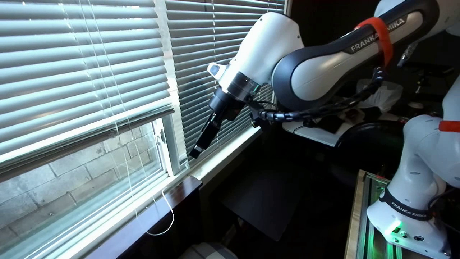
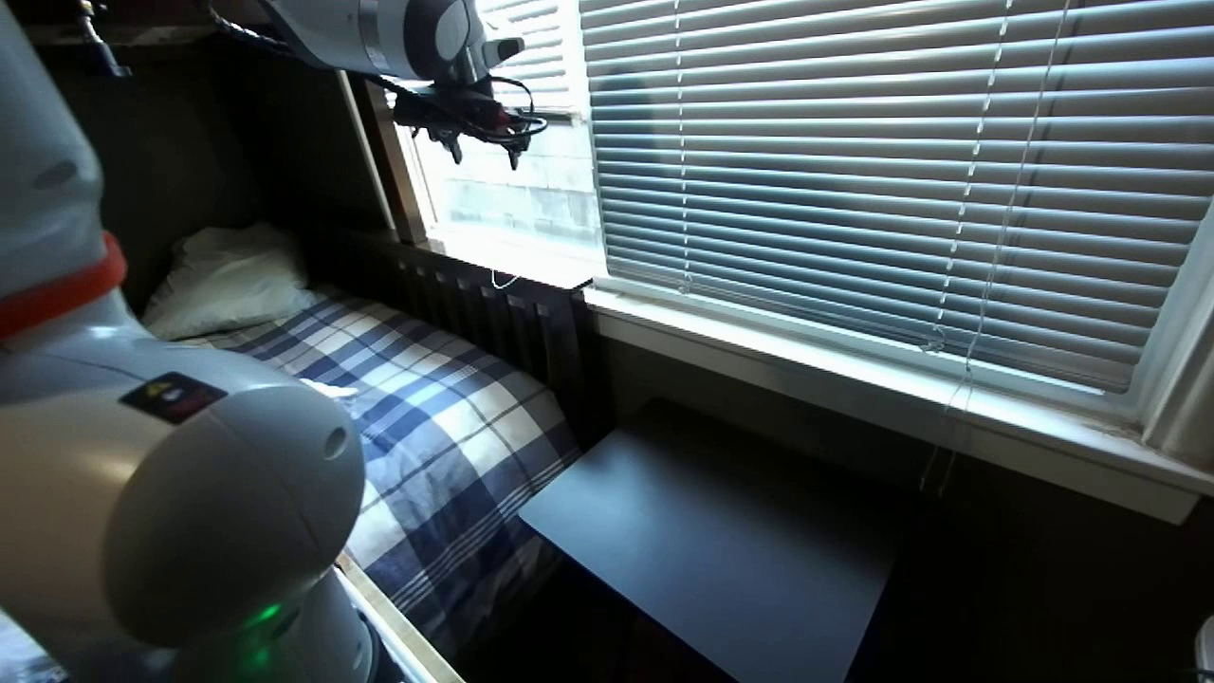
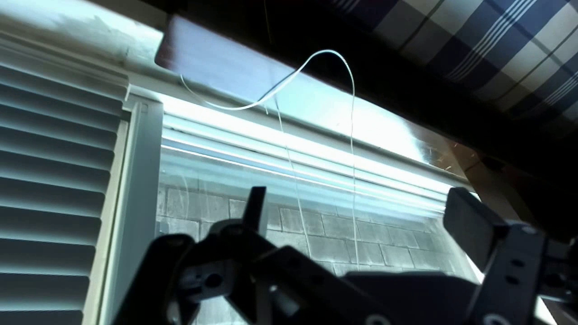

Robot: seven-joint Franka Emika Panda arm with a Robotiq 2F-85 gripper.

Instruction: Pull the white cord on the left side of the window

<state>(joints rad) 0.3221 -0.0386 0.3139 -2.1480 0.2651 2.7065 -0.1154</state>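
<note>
The white cord (image 1: 173,216) hangs in front of the raised blinds and ends in a slack loop over the dark ledge. The loop is small in an exterior view (image 2: 502,286). In the wrist view the cord (image 3: 352,117) shows as two thin strands with a curved loop above. The window (image 1: 170,144) has brick behind its glass. My gripper (image 1: 196,151) is near the mullion, apart from the cord; it also shows in an exterior view (image 2: 485,159). In the wrist view my gripper (image 3: 356,196) is open, with the strands seen beyond the gap between its fingers.
White slat blinds (image 1: 79,72) cover the upper window, and lowered blinds (image 2: 835,171) cover the adjoining pane. A dark ledge (image 3: 226,67) runs along the sill. A black table (image 2: 721,541) and a bed with a plaid cover (image 2: 417,398) stand below.
</note>
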